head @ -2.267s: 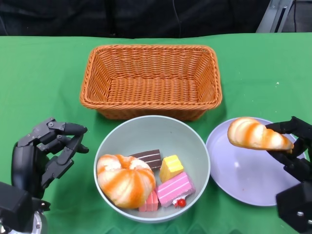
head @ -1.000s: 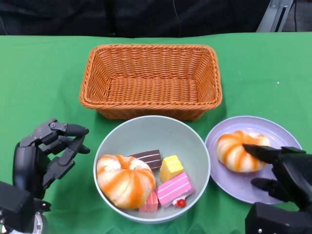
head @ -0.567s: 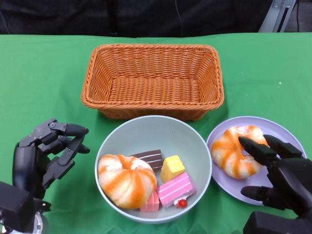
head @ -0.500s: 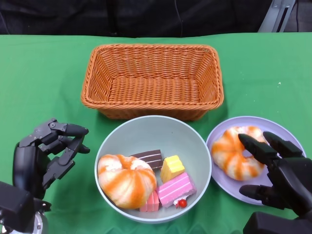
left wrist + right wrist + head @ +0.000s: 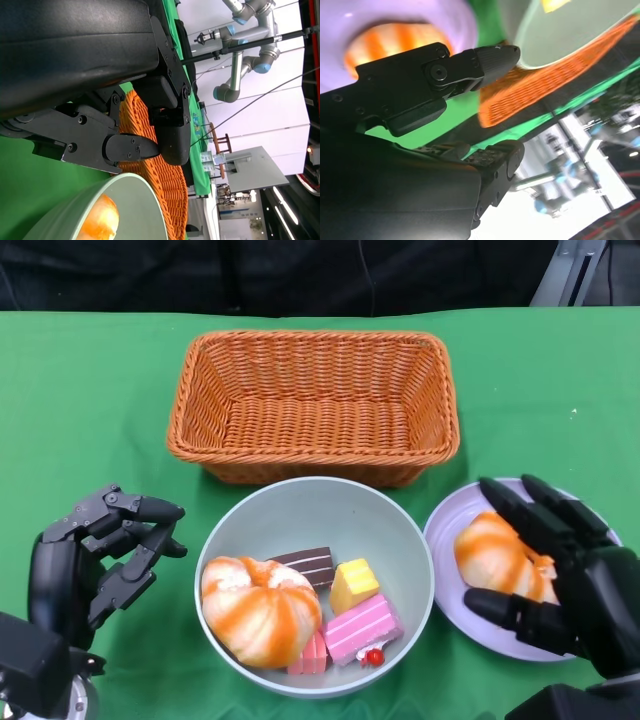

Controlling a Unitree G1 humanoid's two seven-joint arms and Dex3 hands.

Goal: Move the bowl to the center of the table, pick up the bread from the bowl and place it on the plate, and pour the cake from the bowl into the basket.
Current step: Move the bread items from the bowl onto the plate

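The pale green bowl [image 5: 310, 502] stands near the table's front, just before the wicker basket [image 5: 190, 400]. In it lie an orange-striped bread [image 5: 260, 610] and several cake pieces: pink [image 5: 360, 625], yellow [image 5: 350, 583] and chocolate [image 5: 308, 565]. A second striped bread [image 5: 490, 555] lies on the lilac plate [image 5: 450, 530] to the right of the bowl. My right hand [image 5: 570, 580] hovers over that bread with its fingers spread. My left hand [image 5: 95, 560] stays left of the bowl, fingers bent, holding nothing. The right wrist view shows the bread [image 5: 385, 37] on the plate [image 5: 350, 15] beyond my fingers [image 5: 470, 62].
Green cloth covers the table. The basket's near wall almost touches the bowl's far rim. The plate sits close to the bowl's right side. Open cloth lies to the left of the basket and to its right.
My right hand carried the bread down onto the plate and let go of it. The hand has since slid forward over the bread. The left hand has barely moved.
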